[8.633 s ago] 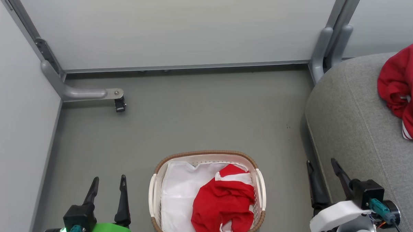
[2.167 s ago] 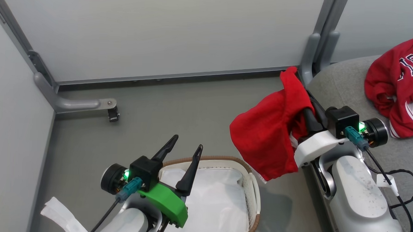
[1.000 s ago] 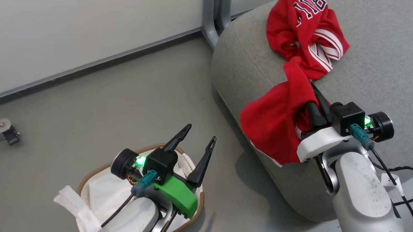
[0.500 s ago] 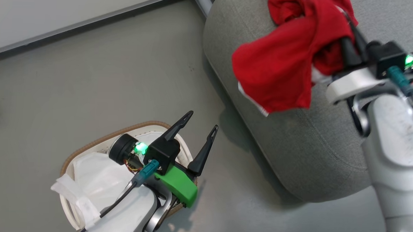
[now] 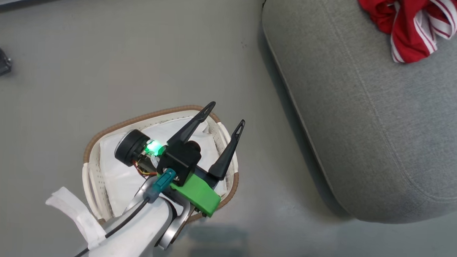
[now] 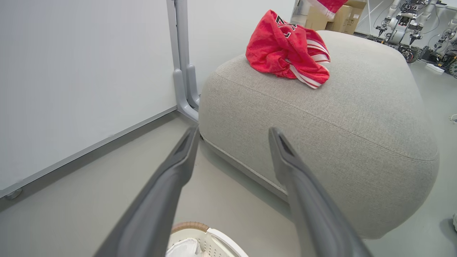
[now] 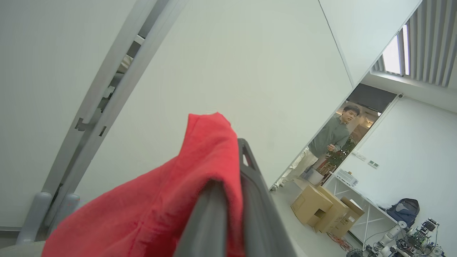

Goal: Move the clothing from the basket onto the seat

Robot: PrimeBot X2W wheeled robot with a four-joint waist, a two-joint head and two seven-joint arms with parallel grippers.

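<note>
Red soft fabric fills the lower part of my right wrist camera: a bright red jersey (image 7: 150,214) is pinched between the two long dark fingers of the right gripper (image 7: 230,164). The fingers are pressed together on the cloth, which drapes over one finger and hangs toward the lower left. Behind it are pale wall panels, a person (image 7: 330,137) standing in a doorway, and brown cardboard boxes (image 7: 321,210) on the floor. I cannot tell where this held jersey hangs relative to the sofa.

From the head camera, the left gripper (image 5: 227,113) hovers over the oval white perforated plastic basket with a brown woven rim (image 5: 91,177), its fingers spread wide and empty. A plain white sheet (image 5: 116,170) lies inside the basket. The basket stands on the grey floor (image 5: 102,44), near the large grey fabric sofa (image 5: 365,129) but apart from it.

A second red jersey with white stripes (image 5: 410,24) lies bunched on top of the sofa, well apart from the basket. My left wrist camera looks between its own spread fingers (image 6: 178,160) at that crumpled jersey (image 6: 285,50), which shows dark lettering, on the sofa's rounded top (image 6: 321,117).
</note>
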